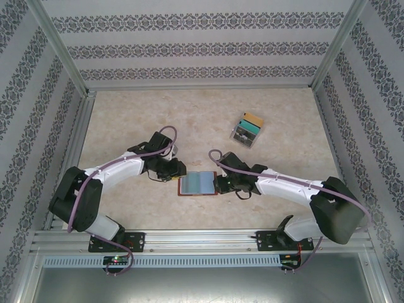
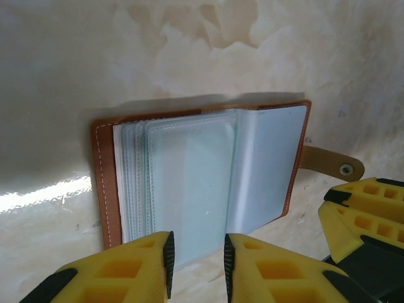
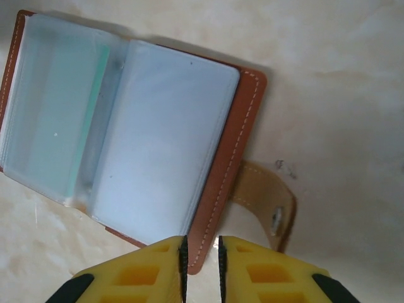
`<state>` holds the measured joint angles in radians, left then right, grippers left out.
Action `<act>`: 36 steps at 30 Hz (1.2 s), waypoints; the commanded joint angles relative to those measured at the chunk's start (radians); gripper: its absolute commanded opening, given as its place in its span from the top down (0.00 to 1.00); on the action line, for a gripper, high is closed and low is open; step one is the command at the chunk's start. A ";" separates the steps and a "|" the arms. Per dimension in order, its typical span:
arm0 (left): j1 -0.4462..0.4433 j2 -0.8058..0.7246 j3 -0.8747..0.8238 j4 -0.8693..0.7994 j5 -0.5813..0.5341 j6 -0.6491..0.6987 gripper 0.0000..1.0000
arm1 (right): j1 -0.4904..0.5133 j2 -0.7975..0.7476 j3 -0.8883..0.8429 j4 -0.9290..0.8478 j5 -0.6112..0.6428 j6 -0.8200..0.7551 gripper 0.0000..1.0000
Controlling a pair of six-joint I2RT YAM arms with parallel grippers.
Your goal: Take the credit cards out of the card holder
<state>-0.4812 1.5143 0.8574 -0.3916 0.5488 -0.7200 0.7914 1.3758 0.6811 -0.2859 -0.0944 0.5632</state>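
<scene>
Open for emptying: a brown leather card holder (image 1: 197, 184) lies spread flat on the marbled worktop (image 1: 126, 120), between the two arms; the right gripper (image 3: 201, 255) has its fingers (image 3: 151, 268) closed to a slit on the near corner of the brown cover, beside the snap tab (image 3: 265, 199); the left gripper (image 2: 197, 262) holds its fingers (image 2: 142, 268) a little apart, astride the lower edge of the clear sleeves (image 2: 189, 183), not visibly pinching them. One teal card (image 3: 60, 120) shows through a sleeve on the spread; whether others sit in the stacked sleeves behind it cannot be told. The card looks light, thin and stiff, with a slick face; the sleeves look soft, likely to flop and cling; the best hold is probably the card's edge at the sleeve mouth, with the cover pinned down. The count: one card holder, one snap tab, one card seen, and one clear plastic box (image 1: 247, 130) of coloured cards, well apart at the far right.
</scene>
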 commanded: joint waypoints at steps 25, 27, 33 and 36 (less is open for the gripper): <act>-0.039 0.057 -0.049 0.042 -0.052 -0.009 0.70 | 0.029 0.192 0.018 0.134 0.002 0.123 0.81; -0.039 0.060 -0.046 0.024 -0.075 -0.008 0.71 | 0.031 0.190 0.017 0.137 0.002 0.125 0.81; -0.039 0.080 -0.046 0.018 -0.083 -0.009 0.71 | 0.031 0.192 0.018 0.133 0.002 0.125 0.81; -0.040 0.090 -0.042 0.005 -0.087 -0.007 0.71 | 0.032 0.193 0.020 0.134 0.001 0.125 0.81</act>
<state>-0.5053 1.5864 0.8154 -0.3492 0.4850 -0.7204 0.8097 1.5475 0.6941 -0.1364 -0.0883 0.6788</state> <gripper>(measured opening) 0.296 0.195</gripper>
